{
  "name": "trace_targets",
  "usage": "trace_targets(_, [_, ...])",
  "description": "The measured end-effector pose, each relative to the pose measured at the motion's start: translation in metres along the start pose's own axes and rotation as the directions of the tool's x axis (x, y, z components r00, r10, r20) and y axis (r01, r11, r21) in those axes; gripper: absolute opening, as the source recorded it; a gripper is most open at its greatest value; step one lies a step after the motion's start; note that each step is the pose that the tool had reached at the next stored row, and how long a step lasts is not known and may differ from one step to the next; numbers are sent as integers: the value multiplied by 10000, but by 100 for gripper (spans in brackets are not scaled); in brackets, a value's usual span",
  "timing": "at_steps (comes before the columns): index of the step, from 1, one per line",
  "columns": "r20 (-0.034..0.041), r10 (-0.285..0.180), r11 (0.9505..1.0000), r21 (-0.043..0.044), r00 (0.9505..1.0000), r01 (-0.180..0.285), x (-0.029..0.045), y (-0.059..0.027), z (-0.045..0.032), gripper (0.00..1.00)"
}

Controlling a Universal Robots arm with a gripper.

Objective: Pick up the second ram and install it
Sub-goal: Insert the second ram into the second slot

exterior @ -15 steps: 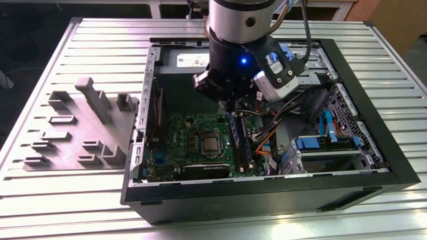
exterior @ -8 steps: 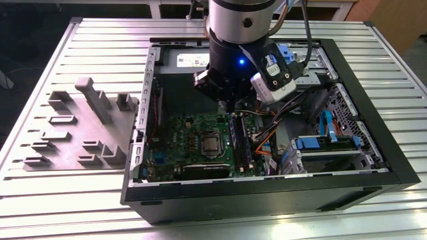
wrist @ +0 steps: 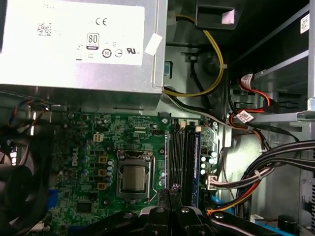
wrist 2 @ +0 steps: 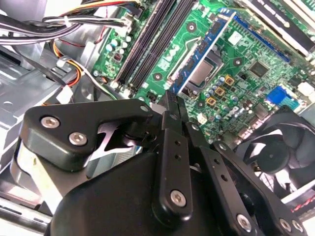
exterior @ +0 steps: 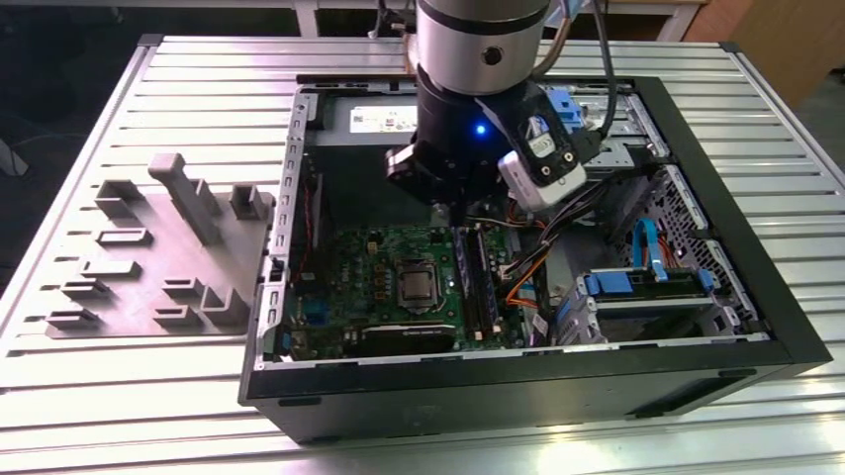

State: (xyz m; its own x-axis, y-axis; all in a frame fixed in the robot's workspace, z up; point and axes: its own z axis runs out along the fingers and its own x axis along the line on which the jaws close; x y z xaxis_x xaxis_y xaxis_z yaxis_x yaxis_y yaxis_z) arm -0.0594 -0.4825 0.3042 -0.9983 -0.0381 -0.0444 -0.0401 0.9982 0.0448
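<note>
The ram (exterior: 476, 282) is a long dark blue-green strip held on edge by my gripper above the green motherboard (exterior: 396, 259), inside the open computer case. In both wrist views it runs along the sockets (wrist 2: 206, 46) (wrist: 197, 167). My gripper (exterior: 456, 216) hangs over the sockets. Its black fingers are pressed together in both wrist views (wrist 2: 172, 101) (wrist: 170, 191), with the end of the ram between their tips. The tips hold the ram by its end, in line with it in the second wrist view.
The grey holder blocks (exterior: 158, 257) stand on the slatted table outside the case, at the exterior view's left. Near the sockets are the grey power-supply box (wrist: 74, 39), cable bundles (wrist: 266, 167), the processor socket (wrist: 134, 178), a black fan (wrist 2: 280, 147) and a blue drive bracket (exterior: 647, 282).
</note>
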Motion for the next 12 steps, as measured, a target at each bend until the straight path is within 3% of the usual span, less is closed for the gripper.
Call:
trace_targets(5, [-1,-16,10000,-1,10000,16,-69,-4,32,11])
trace_targets(12, [0,-16,10000,-2,10000,16,-90,-11,133,11])
